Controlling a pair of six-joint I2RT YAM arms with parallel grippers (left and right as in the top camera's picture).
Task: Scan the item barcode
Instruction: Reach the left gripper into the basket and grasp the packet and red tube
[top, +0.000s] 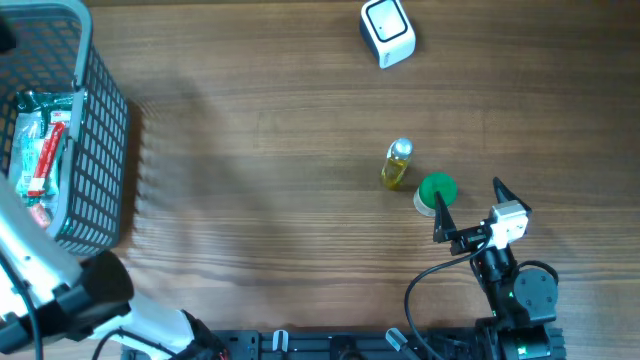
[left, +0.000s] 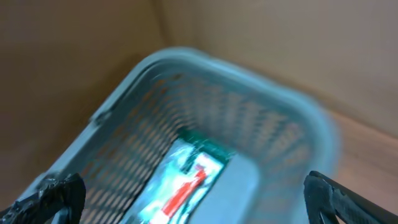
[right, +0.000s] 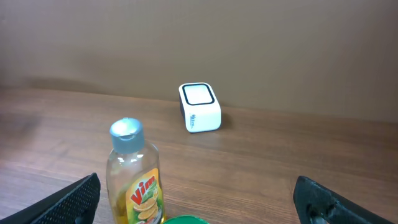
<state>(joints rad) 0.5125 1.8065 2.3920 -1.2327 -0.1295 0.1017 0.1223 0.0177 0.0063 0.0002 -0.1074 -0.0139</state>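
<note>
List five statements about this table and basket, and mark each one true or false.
1. The bottle stands upright on the table. True.
2. The scanner lies inside the basket. False: the scanner sits on the bare table, far from the basket.
3. The right gripper is shut on the bottle. False: it is open and holds nothing.
4. A red and green packet lies in the basket. True.
5. The left gripper is open and aimed at the basket. True.
</note>
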